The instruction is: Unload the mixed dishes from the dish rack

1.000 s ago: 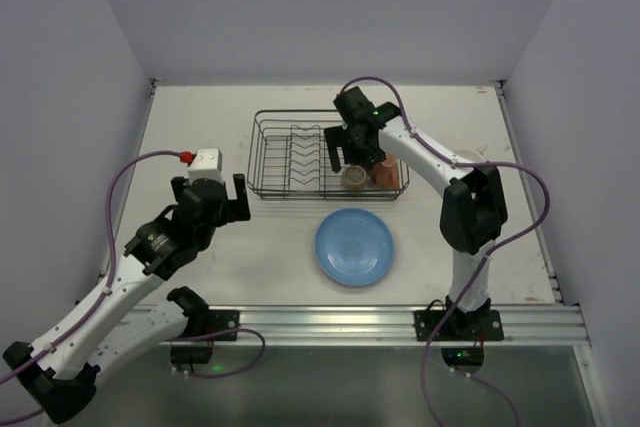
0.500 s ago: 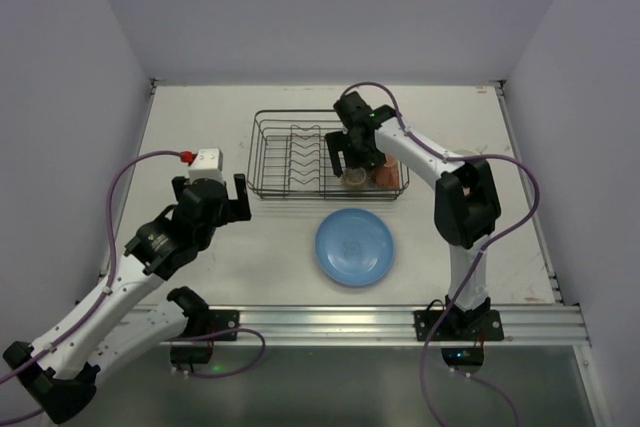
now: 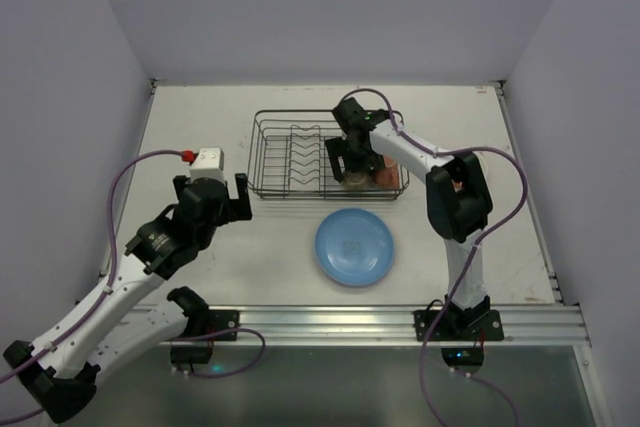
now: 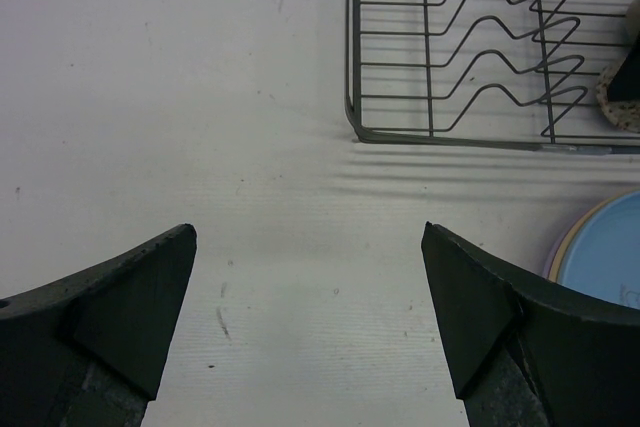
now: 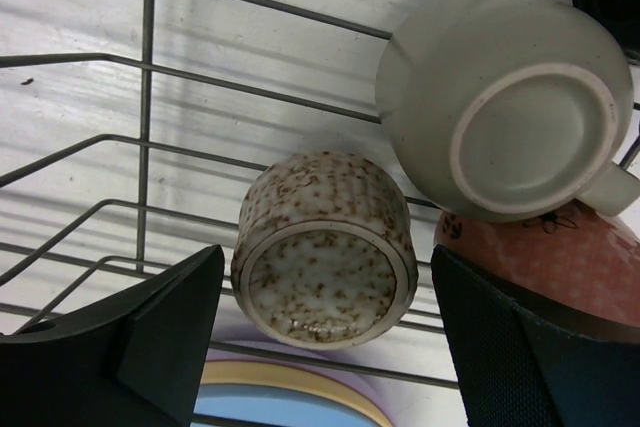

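well, the speckled cup sits upside down in the dish rack, and it looks hard, slippery and breakable. the right gripper is spread wide over it; pinch its round sides gently.

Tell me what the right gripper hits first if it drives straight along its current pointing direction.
Most likely the speckled beige cup, bottom-up in the dish rack. It sits centred between the open fingers of the right gripper. Depth to it is unclear.
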